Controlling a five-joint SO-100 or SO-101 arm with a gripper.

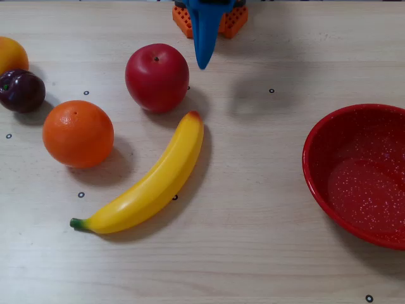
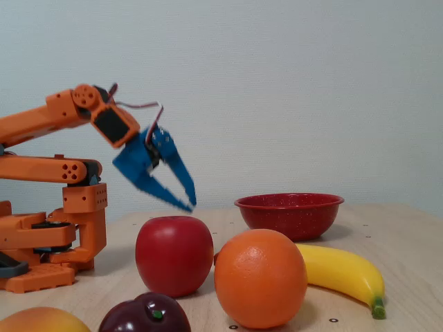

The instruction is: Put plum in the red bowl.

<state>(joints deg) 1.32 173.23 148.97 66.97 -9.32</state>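
Note:
The dark purple plum [image 1: 21,90] rests near the table's left edge in the overhead view, and at the bottom front in the fixed view [image 2: 145,315]. The red speckled bowl [image 1: 309,158] stands at the right edge, with nothing in it; in the fixed view the bowl [image 2: 289,214] is behind the fruit. My blue gripper [image 1: 202,62] hangs in the air at the top centre, far from the plum and just right of the apple. The fixed view shows the gripper [image 2: 190,204] raised above the apple, its fingertips together and holding nothing.
A red apple [image 1: 156,77], an orange [image 1: 78,133] and a long banana [image 1: 149,183] lie between the plum and the bowl. A yellow-orange fruit [image 1: 11,54] sits just behind the plum. The orange arm base [image 1: 229,22] stands at the top edge.

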